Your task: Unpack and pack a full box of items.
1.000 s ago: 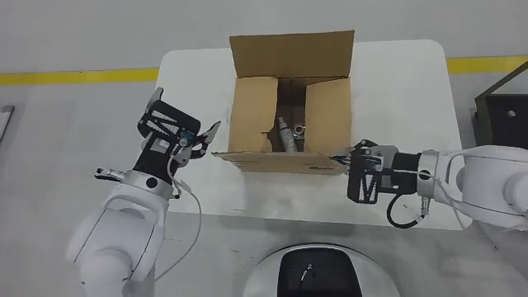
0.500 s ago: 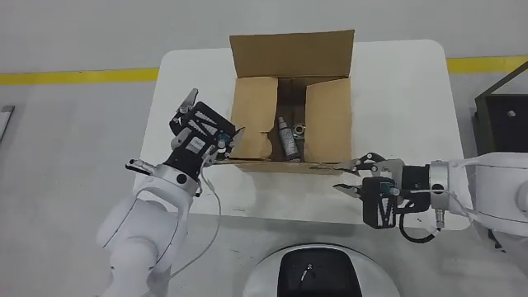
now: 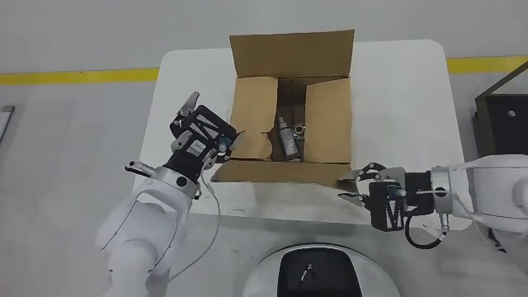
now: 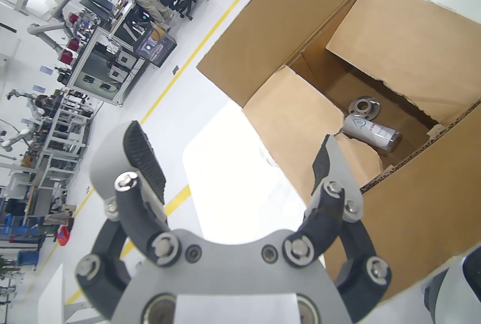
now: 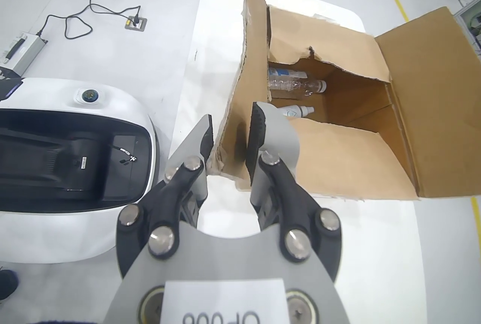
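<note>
An open cardboard box point(image 3: 289, 54) stands mid-table with its back flap up. Inside lie a white bottle point(image 4: 370, 132), a metal flange point(image 4: 363, 106) and a clear plastic bottle point(image 5: 297, 83). The front flap point(image 3: 280, 172) leans out toward the table's near edge. My right gripper point(image 5: 231, 130) is closing on that flap's right corner, with the cardboard between its pads; in the top view it sits at the corner point(image 3: 353, 184). My left gripper point(image 4: 231, 141) hangs open and holds nothing, close to the box's left wall point(image 3: 216, 117).
The white table point(image 3: 396, 91) has bare room right and left of the box. A dark crate point(image 3: 503, 120) stands on the floor past the table's right end. A yellow line point(image 3: 74, 75) runs across the floor behind.
The right gripper has drawn back toward the near edge, and the front flap has folded further outward with it. The left gripper has moved in from the left to the box's side.
</note>
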`<state>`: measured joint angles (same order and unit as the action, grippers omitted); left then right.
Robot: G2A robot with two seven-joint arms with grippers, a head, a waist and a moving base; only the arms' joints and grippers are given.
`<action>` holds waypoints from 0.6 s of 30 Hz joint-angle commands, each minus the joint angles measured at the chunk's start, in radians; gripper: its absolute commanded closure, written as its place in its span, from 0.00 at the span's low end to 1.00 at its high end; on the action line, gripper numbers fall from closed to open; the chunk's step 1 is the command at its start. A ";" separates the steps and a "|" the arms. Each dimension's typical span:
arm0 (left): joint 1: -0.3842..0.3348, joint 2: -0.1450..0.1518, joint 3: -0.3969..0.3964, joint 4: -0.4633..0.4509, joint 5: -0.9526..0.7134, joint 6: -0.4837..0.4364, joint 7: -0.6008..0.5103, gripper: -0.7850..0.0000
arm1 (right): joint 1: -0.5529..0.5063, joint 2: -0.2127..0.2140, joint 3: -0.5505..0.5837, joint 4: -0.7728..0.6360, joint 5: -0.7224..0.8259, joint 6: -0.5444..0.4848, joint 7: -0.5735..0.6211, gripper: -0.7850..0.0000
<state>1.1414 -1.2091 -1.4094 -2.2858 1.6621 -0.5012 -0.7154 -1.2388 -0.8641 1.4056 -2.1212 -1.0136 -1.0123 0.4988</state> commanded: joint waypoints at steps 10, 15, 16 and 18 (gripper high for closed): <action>0.001 0.004 -0.019 -0.005 -0.010 0.012 0.003 0.00 | 0.019 0.011 -0.064 0.042 -0.057 0.000 0.000 0.77; 0.008 0.005 -0.026 -0.009 -0.006 0.027 0.009 0.00 | 0.029 0.012 -0.089 0.061 -0.067 0.000 0.006 0.69; 0.009 0.006 -0.026 -0.009 -0.005 0.028 0.011 0.00 | 0.031 0.012 -0.092 0.063 -0.067 0.000 0.005 0.68; 0.011 0.006 -0.027 -0.010 -0.004 0.030 0.012 0.00 | 0.033 0.013 -0.093 0.068 -0.066 0.002 0.003 0.63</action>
<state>1.1515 -1.2032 -1.4364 -2.2952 1.6576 -0.4718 -0.7041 -1.2068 -0.8515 1.3127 -2.0556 -1.0803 -1.0114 0.5031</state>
